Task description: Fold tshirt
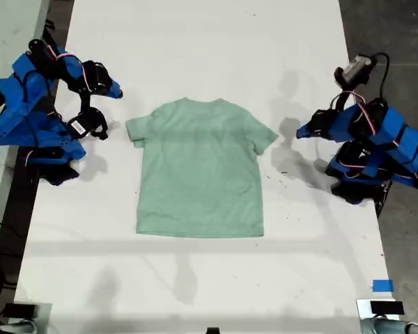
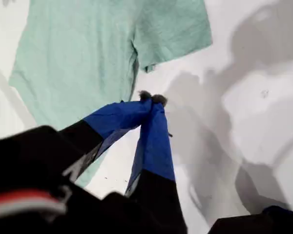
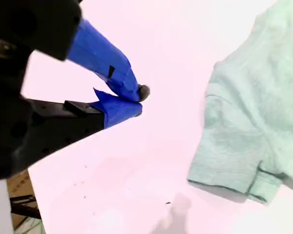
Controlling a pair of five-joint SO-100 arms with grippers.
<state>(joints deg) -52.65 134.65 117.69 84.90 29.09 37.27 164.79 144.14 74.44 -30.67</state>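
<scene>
The pale mint-green tshirt (image 1: 198, 174) lies flat and spread out in the middle of the white table (image 1: 195, 278), collar towards the far edge, both sleeves out. My first gripper (image 1: 299, 132) (image 2: 152, 98) is shut and holds nothing. It hovers just off the sleeve on the exterior view's right, clear of the tshirt (image 2: 78, 53). My second gripper (image 1: 117, 92) (image 3: 138, 101) is also shut and holds nothing. It sits beyond the sleeve on the exterior view's left, a gap of bare table away from the tshirt (image 3: 254, 122). That sleeve's lower corner is slightly turned up.
Both blue arm bases stand at the table's side edges in the exterior view. A strip of blue tape (image 1: 382, 285) marks the near corner on the exterior view's right. Dark floor lies beyond the table's edge on that side.
</scene>
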